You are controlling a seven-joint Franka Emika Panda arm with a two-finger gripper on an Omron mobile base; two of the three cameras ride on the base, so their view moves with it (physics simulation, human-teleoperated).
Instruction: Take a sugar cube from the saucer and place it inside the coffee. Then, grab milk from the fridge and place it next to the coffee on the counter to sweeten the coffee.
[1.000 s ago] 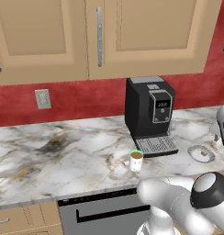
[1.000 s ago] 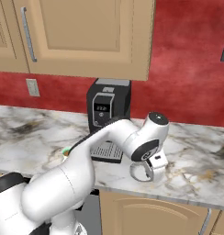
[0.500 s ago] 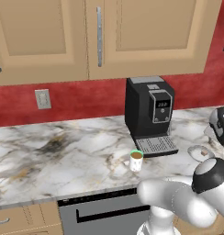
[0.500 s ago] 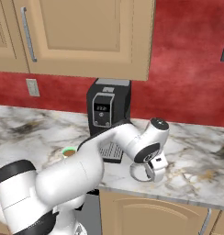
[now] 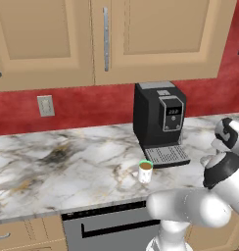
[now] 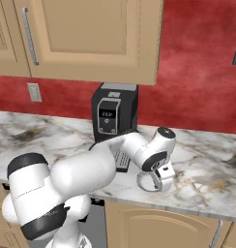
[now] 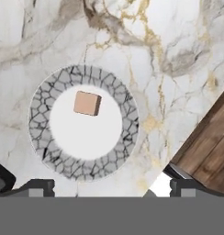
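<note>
The pincer point(image 7: 111, 188) stands wide apart and holds nothing, its 2 dark fingertips point(image 7: 38, 187) showing at the bottom of the hand view. Straight ahead of it, between and beyond the tips, lies the saucer point(image 7: 45, 142), round with a crackled grey rim and white centre, flat on the counter point(image 7: 169, 69). 1 tan sugar cube point(image 7: 87, 103) rests in that centre, a little toward the far side from the pincer, apart from both tips. In the left base view the coffee point(image 5: 145, 171) stands well off to the side, just before the black coffee machine point(image 5: 158, 120).
</note>
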